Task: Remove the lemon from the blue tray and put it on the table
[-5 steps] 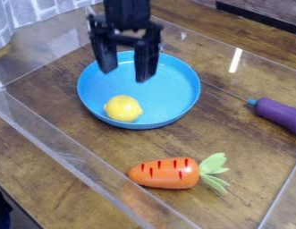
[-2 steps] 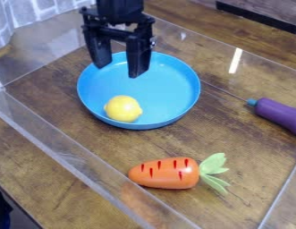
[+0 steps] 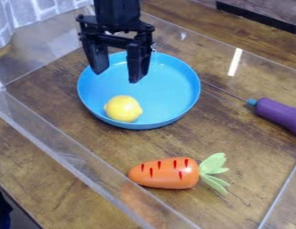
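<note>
Black gripper [image 3: 118, 70], jaws spread wide and empty, points down over the far rim of the blue tray [image 3: 174, 77]. Inside the tray, near its front-left edge, lies the lemon [image 3: 122, 108]; the table [image 3: 66, 103] surrounds it.

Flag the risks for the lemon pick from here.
1. The gripper is open over the back of the blue tray, while the lemon sits near the front rim; a straight descent would likely miss it.
2. The lemon is round and smooth, so closing jaws may squirt it out.
3. A finger could catch the raised rim and shift the tray.
</note>
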`<state>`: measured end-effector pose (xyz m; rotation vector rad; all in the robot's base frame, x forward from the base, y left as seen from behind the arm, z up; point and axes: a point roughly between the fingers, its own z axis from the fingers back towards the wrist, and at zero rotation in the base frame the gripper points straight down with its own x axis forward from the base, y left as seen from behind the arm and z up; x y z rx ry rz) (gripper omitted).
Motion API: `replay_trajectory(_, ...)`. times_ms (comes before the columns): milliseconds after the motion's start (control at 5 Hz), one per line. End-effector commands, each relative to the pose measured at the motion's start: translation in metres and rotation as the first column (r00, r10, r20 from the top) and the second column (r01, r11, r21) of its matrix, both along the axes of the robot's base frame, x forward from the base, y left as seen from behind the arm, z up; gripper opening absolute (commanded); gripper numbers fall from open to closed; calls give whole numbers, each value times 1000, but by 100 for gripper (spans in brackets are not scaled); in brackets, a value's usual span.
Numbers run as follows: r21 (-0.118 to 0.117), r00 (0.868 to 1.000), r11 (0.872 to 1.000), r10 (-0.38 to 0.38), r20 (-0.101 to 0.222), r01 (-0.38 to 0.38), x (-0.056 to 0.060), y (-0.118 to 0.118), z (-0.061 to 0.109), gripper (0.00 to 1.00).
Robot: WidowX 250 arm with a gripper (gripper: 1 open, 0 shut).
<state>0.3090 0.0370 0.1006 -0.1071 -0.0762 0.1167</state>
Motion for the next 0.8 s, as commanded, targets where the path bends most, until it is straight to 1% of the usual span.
replay_trajectory(0,14,999,1000,4,48,-5,5,7,5,100)
replay_trajectory(200,17,997,998,-58,51,57,6,10,6,100)
replay_trajectory(400,14,990,991,-135,49,135,10,14,-4,100)
replay_trajectory(600,22,978,980,-201,52,200,18,13,-20,100)
